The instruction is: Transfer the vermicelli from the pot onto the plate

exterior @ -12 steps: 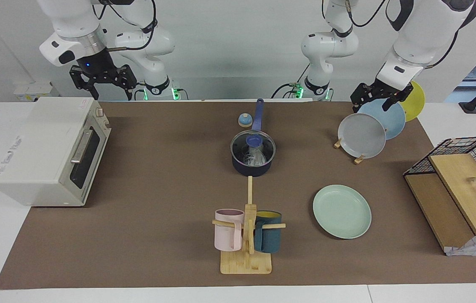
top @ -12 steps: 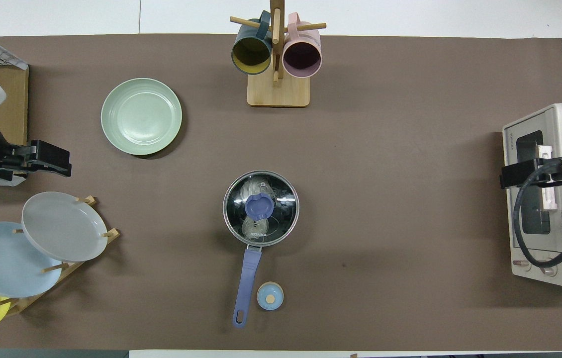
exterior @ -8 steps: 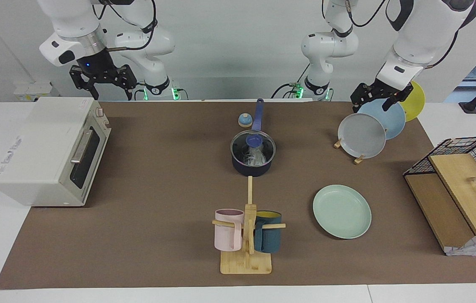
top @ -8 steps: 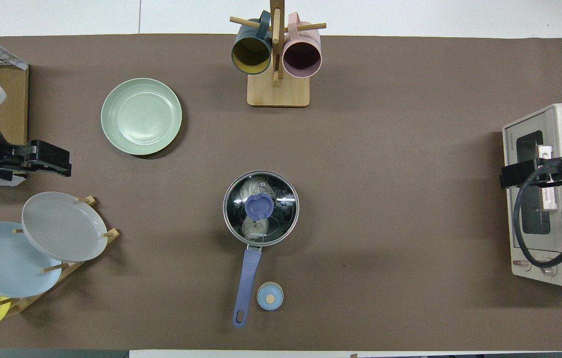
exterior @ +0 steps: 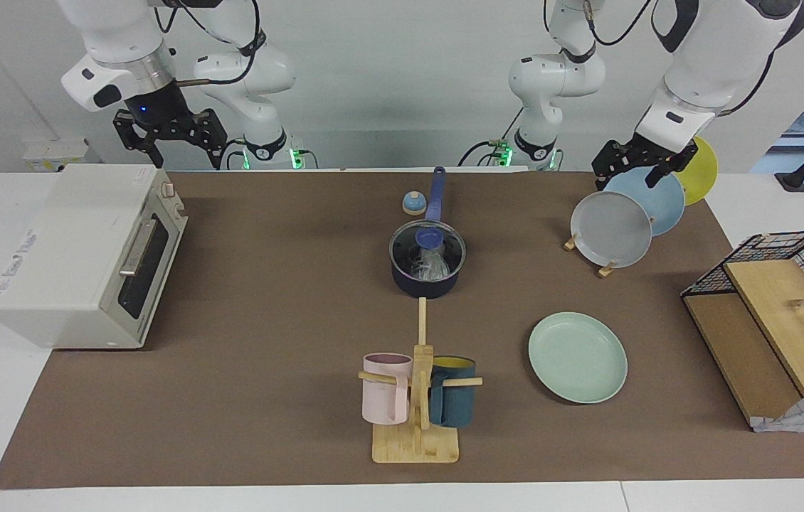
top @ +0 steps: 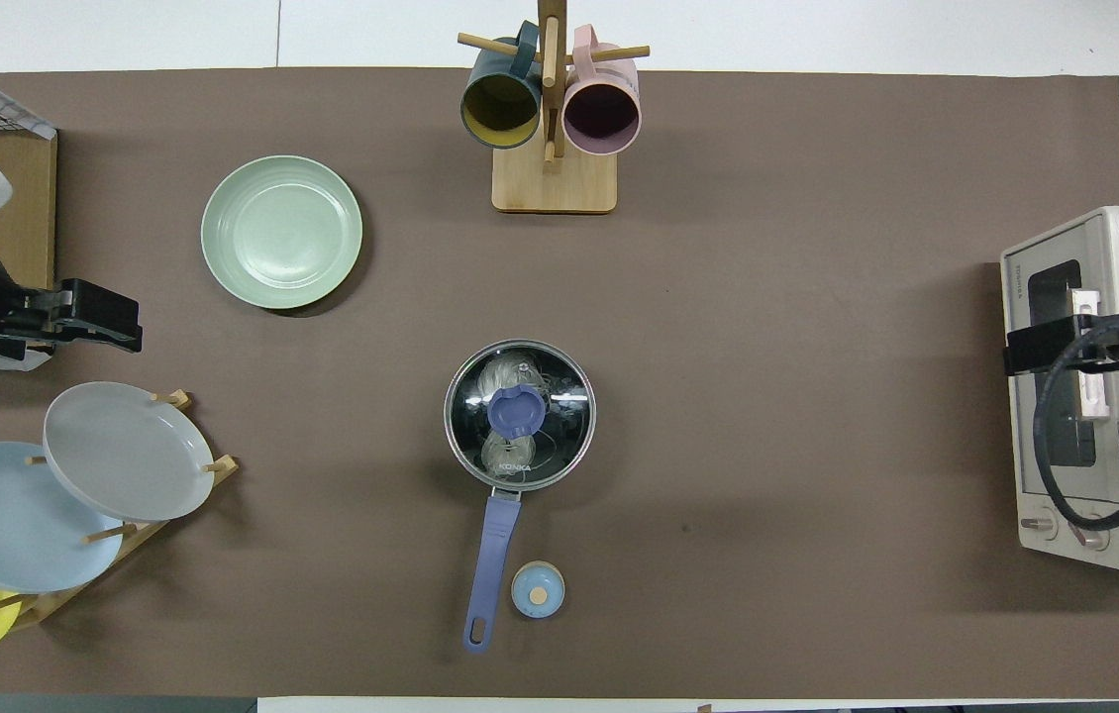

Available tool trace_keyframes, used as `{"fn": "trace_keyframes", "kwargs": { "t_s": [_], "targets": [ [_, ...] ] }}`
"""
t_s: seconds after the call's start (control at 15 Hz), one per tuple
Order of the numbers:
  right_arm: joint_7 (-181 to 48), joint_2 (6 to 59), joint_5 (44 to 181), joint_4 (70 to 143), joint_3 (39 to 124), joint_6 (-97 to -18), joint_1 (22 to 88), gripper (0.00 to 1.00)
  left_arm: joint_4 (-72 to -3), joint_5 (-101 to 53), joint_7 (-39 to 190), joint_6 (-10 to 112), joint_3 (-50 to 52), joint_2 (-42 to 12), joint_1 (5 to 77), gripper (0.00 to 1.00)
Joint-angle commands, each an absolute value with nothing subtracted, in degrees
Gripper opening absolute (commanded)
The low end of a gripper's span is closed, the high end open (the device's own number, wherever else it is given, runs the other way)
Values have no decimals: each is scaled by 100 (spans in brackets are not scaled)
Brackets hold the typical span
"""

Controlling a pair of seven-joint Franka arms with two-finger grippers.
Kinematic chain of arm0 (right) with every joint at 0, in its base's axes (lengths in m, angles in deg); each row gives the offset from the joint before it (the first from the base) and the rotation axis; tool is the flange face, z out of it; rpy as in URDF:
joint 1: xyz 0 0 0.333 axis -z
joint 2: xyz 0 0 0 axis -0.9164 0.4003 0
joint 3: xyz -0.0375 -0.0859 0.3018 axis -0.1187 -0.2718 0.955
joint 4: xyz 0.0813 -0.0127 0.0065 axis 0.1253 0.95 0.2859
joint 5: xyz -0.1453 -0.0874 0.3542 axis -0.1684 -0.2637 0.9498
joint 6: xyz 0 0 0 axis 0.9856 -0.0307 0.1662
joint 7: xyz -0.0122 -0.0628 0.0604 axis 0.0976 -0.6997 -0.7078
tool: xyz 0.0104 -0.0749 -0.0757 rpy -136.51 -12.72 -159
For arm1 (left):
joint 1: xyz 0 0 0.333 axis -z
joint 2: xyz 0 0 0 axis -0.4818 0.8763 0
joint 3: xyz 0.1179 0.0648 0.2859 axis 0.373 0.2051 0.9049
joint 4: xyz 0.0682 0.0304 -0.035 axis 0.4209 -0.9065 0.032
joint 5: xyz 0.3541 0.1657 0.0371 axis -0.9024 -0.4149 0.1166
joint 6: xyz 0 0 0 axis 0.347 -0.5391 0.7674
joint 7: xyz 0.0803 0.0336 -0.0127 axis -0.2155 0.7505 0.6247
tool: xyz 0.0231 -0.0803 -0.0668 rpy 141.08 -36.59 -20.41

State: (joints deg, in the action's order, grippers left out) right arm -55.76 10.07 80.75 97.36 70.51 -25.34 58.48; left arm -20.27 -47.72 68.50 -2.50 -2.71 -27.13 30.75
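Only the right hand (exterior: 168, 135) has shifted since the earlier frames, drifting a little toward its own end of the desk (exterior: 288, 320); it hangs over the toaster oven (exterior: 82, 249), its two fingers spread open and holding nothing; everything else lies as it did. Over at the other end, the left hand (exterior: 631, 162) waits above the plate rack (exterior: 608, 269), just over the light blue plate (exterior: 651, 199); its fingers are apart.

Well away from both hands, between them, sits the pot (exterior: 427, 277) with its glass lid (top: 520, 414) on and its blue handle (top: 492, 564) pointing toward the robots; the vermicelli (exterior: 432, 264) shows through the glass as a pale tangle inside. Closer to the left hand than to the right lies the plate (exterior: 578, 357), bare.

My reading: nothing of the transfer is begun, and the lid must come off first, best taken by its blue knob (top: 517, 409); glass, so likely slippery and breakable if dropped. The noodles look light, soft and limp; a pinch through the middle of the clump should lift most of it, though loose strands may trail or slip free on the way to the plate.
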Motion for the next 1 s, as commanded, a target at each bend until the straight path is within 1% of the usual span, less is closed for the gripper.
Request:
{"fn": "trace_keyframes", "kwargs": {
  "t_s": [0.0,0.13,0.27,0.47,0.53,0.73,0.8,0.93],
  "targets": [
    [-5553,960,8525,9809,7100,-2632,5867,100,-2081,-4840,6840,-249,-299,-2757,3021,100],
    [-5035,1205,8676,9704,7336,-2676,5832,100,-2081,-4840,6840,-240,-299,-2757,3021,100],
    [-4342,1460,8659,9528,7836,-2808,5657,100,-2081,-4840,6840,-257,-299,-2757,3021,100],
    [-3399,1759,8615,9466,8426,-3246,5463,100,-2081,-4840,6840,-248,-299,-2757,3021,100],
    [-3215,2013,8580,9344,8619,-3308,5367,100,-2081,-4840,6840,-240,-299,-2757,3021,100],
    [-1889,2953,8256,8624,8919,-3624,4771,100,-2081,-4840,6849,-231,-299,-2757,3021,100],
    [-1599,3121,8055,8596,8928,-3791,4542,100,-2081,-4840,6849,-231,-299,-2757,3021,100],
    [-1001,3271,7965,8674,8929,-4265,4155,100,-2089,-4840,6858,-231,-299,-2757,3012,100]
  ]
}}
